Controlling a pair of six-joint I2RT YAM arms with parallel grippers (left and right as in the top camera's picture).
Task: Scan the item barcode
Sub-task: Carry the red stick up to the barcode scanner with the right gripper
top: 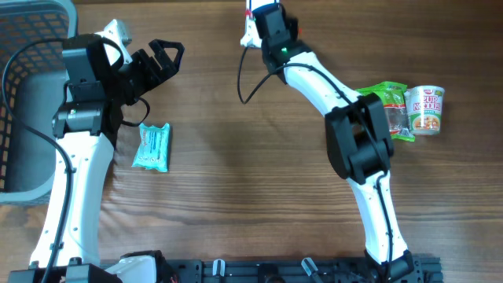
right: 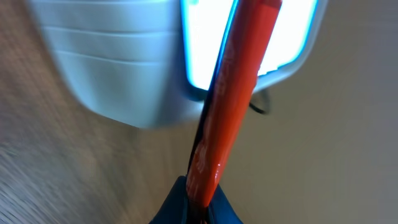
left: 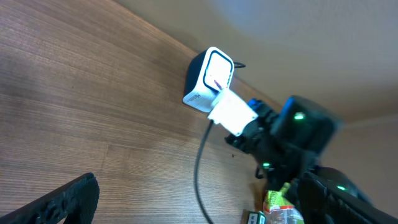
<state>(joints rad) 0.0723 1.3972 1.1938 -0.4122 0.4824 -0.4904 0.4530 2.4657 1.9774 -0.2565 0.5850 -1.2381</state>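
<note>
Flat item [right: 233,93] is pinched at its lower end by the right hand [right: 199,208], whose fingers are pressed tight against it. We find it at the 12 o'clock edge of the counter [top: 236,181], held up right in front of the scanner [left: 208,76].

From the right wrist we see it edge-on: a thin, glossy, orange-red strip leaning slightly toward 1 o'clock, crossing the scanner's bright lit window. From the left wrist it shows only as a thin pinkish sliver, washed out by the light. We cannot make out any print or barcode on it in either view.

The scanner is a small white box with a dark side, and a black cable [top: 245,79] trails from that area toward 6 o'clock.

The left hand [top: 168,63] hangs at about 10 o'clock with its fingers spread wide and nothing between them.

A teal packet [top: 151,147] lies flat at 9 o'clock. At 3 o'clock a green snack bag [top: 391,96] lies beside a cup of noodles [top: 427,109]. A grey basket [top: 31,47] fills the 10 o'clock corner.
</note>
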